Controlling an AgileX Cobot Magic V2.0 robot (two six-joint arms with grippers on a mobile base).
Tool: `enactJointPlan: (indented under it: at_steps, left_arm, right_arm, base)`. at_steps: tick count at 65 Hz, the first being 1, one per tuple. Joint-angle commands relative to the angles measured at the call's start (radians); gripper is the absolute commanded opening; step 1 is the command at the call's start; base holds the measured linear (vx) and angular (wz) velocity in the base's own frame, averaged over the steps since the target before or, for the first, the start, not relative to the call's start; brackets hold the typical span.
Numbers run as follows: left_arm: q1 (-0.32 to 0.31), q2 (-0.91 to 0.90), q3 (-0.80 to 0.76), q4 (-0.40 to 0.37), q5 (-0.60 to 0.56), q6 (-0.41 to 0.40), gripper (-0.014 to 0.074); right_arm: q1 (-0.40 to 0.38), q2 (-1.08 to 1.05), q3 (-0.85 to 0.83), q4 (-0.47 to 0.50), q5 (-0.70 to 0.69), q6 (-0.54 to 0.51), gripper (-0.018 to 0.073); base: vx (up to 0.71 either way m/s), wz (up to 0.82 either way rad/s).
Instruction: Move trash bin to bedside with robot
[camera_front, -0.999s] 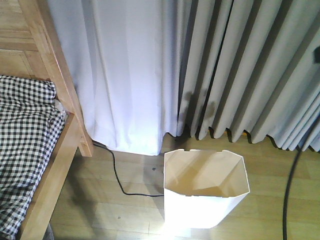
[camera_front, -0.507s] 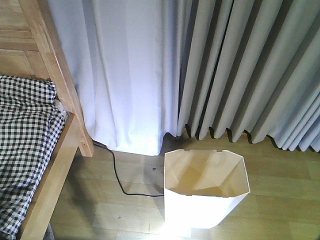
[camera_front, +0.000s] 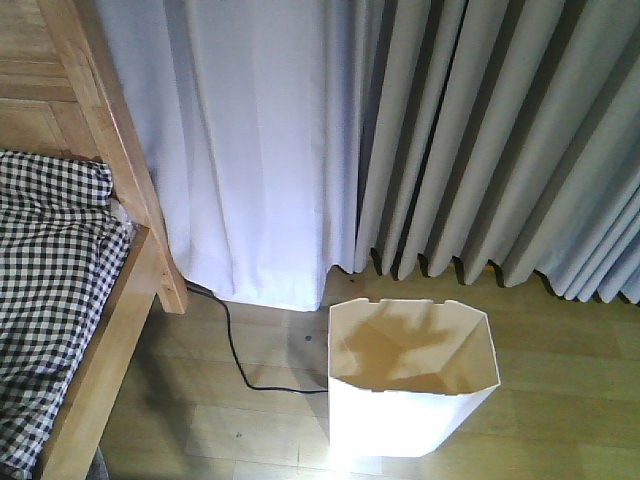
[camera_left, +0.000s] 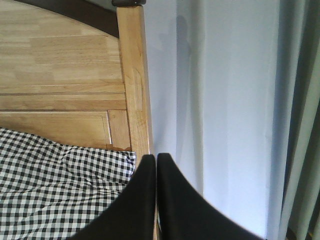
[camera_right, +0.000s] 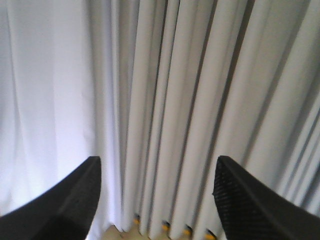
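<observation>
Front view: the white plastic trash bin with the octagonal notched rim stands upright on the wooden floor, at about 5 o'clock in the frame. The light-brown wooden bed frame with black-and-white checked bedding fills the 9 o'clock side, a strip of bare floor and a loose black floor cable lying between the two. Earlier a black cable crossed the right edge at 3 to 5 o'clock; it is now gone, and a darker shadow falls inside the bin. The bin itself has not shifted. This suggests the move to the bedside is still to be done.

The bin's long axis is vertical, mouth up, walls tapering downward; its notched rim edge faces 12 o'clock, toward the grey pleated curtain.

Wrist views: the left gripper has its jaws pressed together, holding nothing; the right gripper has its jaws wide apart, also holding nothing.
</observation>
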Motion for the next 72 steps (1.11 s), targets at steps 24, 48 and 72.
enactJointPlan:
  at_steps: [24, 48, 72]
  left_arm:
    - [-0.004, -0.005, -0.024, -0.002, -0.073, -0.004, -0.0006]
    - [-0.004, -0.005, -0.024, -0.002, -0.073, -0.004, -0.0006]
    - [-0.004, -0.005, -0.024, -0.002, -0.073, -0.004, -0.0006]
  right_arm:
    - [-0.002, 0.012, -0.02, 0.095, -0.142, 0.01, 0.0414]
    - [-0.002, 0.012, -0.02, 0.082, -0.145, 0.011, -0.0012]
    - [-0.002, 0.012, -0.019, 0.073, -0.145, 0.003, -0.0009]
  base:
    - [0.0, 0.0]
    - [0.0, 0.0]
    - [0.0, 0.0]
